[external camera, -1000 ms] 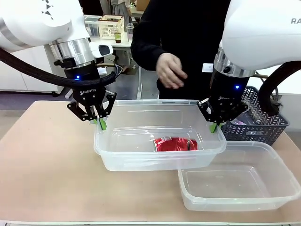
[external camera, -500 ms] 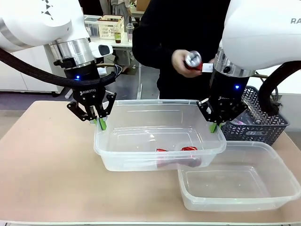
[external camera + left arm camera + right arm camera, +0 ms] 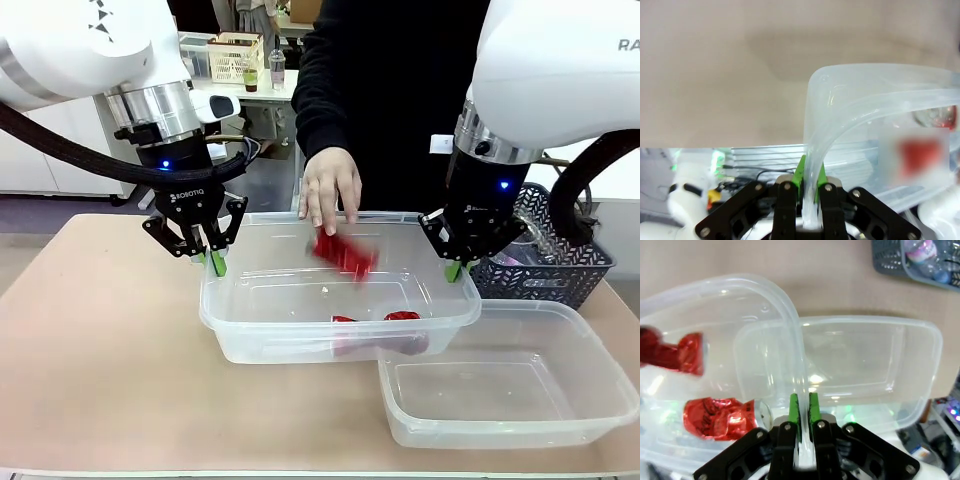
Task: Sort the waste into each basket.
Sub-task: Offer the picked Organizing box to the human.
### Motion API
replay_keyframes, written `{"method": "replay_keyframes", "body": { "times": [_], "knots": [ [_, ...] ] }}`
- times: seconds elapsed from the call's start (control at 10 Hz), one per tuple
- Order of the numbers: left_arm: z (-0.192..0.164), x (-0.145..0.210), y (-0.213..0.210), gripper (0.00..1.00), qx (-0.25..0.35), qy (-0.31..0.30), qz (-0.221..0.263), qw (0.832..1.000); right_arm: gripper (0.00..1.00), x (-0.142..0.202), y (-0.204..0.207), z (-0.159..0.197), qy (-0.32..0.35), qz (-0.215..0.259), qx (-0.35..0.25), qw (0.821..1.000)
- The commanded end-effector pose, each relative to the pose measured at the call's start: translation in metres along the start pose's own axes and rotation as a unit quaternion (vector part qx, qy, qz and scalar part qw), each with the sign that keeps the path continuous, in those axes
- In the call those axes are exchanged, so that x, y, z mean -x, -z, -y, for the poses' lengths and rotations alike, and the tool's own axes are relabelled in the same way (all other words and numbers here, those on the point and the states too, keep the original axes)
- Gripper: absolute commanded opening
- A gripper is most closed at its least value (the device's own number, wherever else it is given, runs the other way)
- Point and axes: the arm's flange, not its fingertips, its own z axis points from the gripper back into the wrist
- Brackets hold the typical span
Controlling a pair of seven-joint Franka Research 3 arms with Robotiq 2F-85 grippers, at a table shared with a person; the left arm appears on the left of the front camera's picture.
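A pale wooden table (image 3: 100, 350) fills the lower frame of the front view; a person in black stands at its far side. A large tub (image 3: 260, 340) of clear plastic sits at centre. The left gripper (image 3: 213, 263) is clamped on its left rim, with the green pads pinching the rolled edge on both sides. The right gripper (image 3: 457, 270) is clamped on the right rim in the same manner.

The person's hand (image 3: 330, 188) hangs open over the far rim. Just below it, a blurred red can (image 3: 345, 254) is in mid-air inside the large tub. A crushed can (image 3: 385, 330) lies on the tub floor, right of centre.

A small tub (image 3: 500, 440) stands at lower right, its far-left corner under the large tub. Whether the two touch cannot be told. A dark basket (image 3: 570, 275) at the right edge holds bottles (image 3: 925, 252).
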Motion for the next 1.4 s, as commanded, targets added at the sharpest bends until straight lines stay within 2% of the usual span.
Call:
{"method": "replay_keyframes", "body": {
  "times": [0.0,1.3],
  "knots": [
    [-0.0009,0.0041,-0.0051,0.07,0.007,0.003,0.003,1.0,0.09,-0.0033,-0.0008,-0.0016,-0.003,-0.004,0.004,1.0],
    [-0.0009,0.0041,-0.0051,0.07,0.007,0.003,0.003,1.0,0.09,-0.0033,-0.0008,-0.0016,-0.003,-0.004,0.004,1.0]
  ]
}}
